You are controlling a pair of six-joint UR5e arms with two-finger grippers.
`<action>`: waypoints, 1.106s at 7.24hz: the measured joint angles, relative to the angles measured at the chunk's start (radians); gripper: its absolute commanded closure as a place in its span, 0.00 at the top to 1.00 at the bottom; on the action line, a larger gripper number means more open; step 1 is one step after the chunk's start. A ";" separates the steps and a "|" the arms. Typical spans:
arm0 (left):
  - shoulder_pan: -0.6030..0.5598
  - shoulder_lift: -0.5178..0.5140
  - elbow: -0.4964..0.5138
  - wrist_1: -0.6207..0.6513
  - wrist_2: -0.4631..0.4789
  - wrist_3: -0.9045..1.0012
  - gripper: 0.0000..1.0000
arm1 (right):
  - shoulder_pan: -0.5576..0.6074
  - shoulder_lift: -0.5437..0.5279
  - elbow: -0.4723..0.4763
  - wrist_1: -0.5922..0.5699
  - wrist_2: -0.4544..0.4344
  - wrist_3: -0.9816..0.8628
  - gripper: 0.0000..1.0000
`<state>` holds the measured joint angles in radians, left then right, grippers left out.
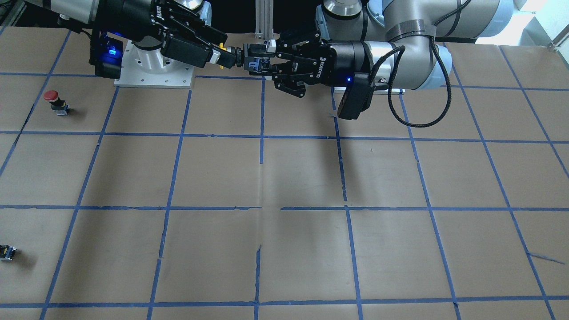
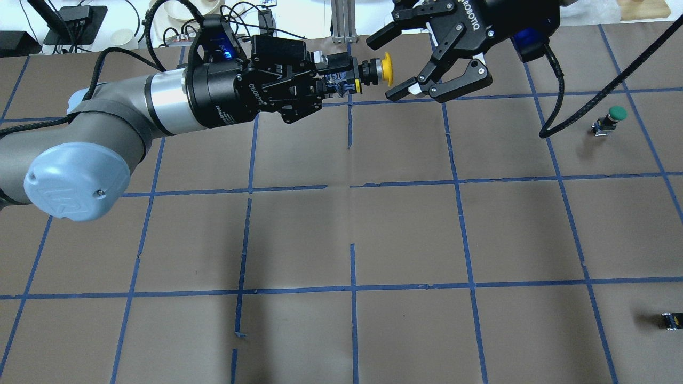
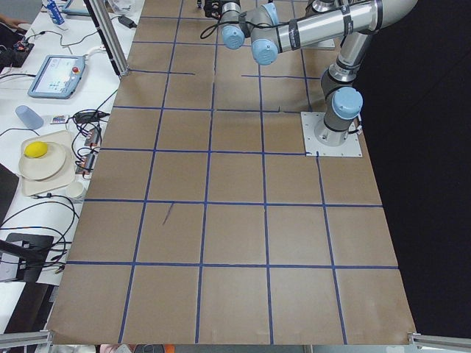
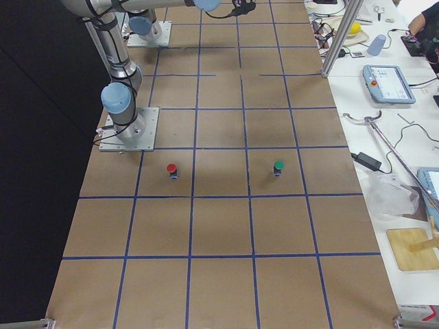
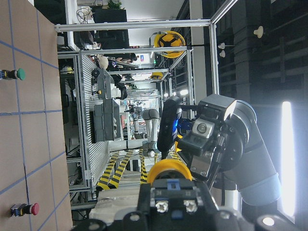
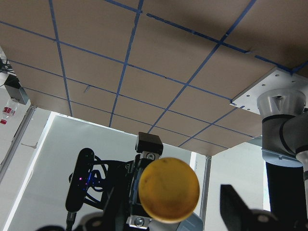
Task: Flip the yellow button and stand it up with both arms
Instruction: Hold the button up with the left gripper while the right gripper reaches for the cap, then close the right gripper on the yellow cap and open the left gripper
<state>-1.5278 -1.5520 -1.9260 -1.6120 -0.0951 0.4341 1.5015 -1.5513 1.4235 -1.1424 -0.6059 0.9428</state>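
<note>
The yellow button is held in the air on its side, high above the far middle of the table. My left gripper is shut on its black body, with the yellow cap pointing at my right gripper. The right gripper is open, its fingers astride the cap without closing on it. In the front-facing view the left gripper holds the body, and the right gripper sits around the yellow cap. The right wrist view shows the cap head-on. The left wrist view shows it from behind.
A red-capped button stands on the table on the robot's right side. A green-capped button stands further out on that side. The arm base plates sit to either side of the grippers.
</note>
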 measured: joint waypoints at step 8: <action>0.028 0.006 0.009 0.110 0.068 -0.198 1.00 | -0.006 -0.004 -0.005 -0.020 -0.077 0.011 0.20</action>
<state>-1.5002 -1.5460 -1.9169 -1.5018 -0.0276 0.2358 1.4956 -1.5552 1.4180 -1.1628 -0.6833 0.9542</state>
